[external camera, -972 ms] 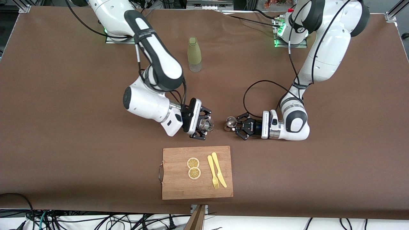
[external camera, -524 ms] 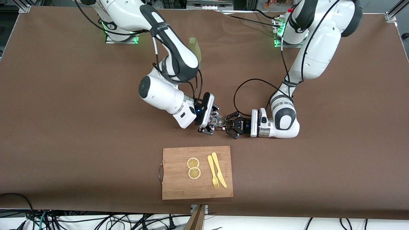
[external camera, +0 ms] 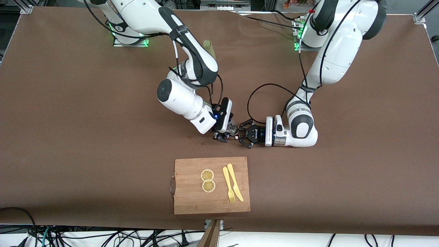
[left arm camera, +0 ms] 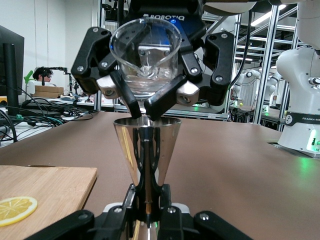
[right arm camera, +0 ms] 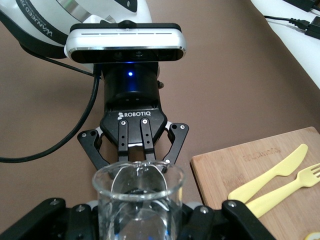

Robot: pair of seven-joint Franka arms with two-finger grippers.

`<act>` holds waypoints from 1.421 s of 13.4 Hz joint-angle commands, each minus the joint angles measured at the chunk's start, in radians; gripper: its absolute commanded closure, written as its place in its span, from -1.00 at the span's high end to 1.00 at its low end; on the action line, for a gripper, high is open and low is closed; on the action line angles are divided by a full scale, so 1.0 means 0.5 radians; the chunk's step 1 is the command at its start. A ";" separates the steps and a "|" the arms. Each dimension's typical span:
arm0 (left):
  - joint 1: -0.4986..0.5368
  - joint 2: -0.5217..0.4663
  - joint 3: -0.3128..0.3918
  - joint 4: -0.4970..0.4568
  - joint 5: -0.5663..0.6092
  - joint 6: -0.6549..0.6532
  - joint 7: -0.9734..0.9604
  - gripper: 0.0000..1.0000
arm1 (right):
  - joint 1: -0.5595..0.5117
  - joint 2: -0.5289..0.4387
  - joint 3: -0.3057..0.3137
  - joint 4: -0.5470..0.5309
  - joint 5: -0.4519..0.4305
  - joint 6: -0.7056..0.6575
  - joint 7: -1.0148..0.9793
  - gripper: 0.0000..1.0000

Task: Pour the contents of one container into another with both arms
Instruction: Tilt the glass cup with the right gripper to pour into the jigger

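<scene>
clear glass tipped over steel jigger, mid-table.

We are seeing the right gripper and left gripper meeting, each gripping a small container, above the brown table.

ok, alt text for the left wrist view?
A clear glass cup, gripped by the right gripper, is tipped over a steel cone-shaped jigger held upright in the left gripper. A lemon slice lies on a wooden board nearby.
</scene>
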 commanded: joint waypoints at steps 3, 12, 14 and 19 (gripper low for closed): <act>-0.013 -0.016 0.001 -0.010 -0.060 0.039 0.097 -1.00 | 0.017 -0.122 -0.046 -0.127 -0.090 0.005 0.042 -1.00; -0.016 -0.013 0.001 -0.007 -0.063 0.039 0.100 -1.00 | 0.066 -0.150 -0.077 -0.130 -0.546 -0.081 0.311 -1.00; -0.016 -0.013 0.001 -0.007 -0.063 0.039 0.100 -1.00 | 0.069 -0.150 -0.074 -0.124 -0.657 -0.081 0.407 -1.00; -0.016 -0.016 0.001 -0.007 -0.063 0.039 0.100 -1.00 | 0.100 -0.150 -0.086 -0.118 -0.774 -0.078 0.425 -1.00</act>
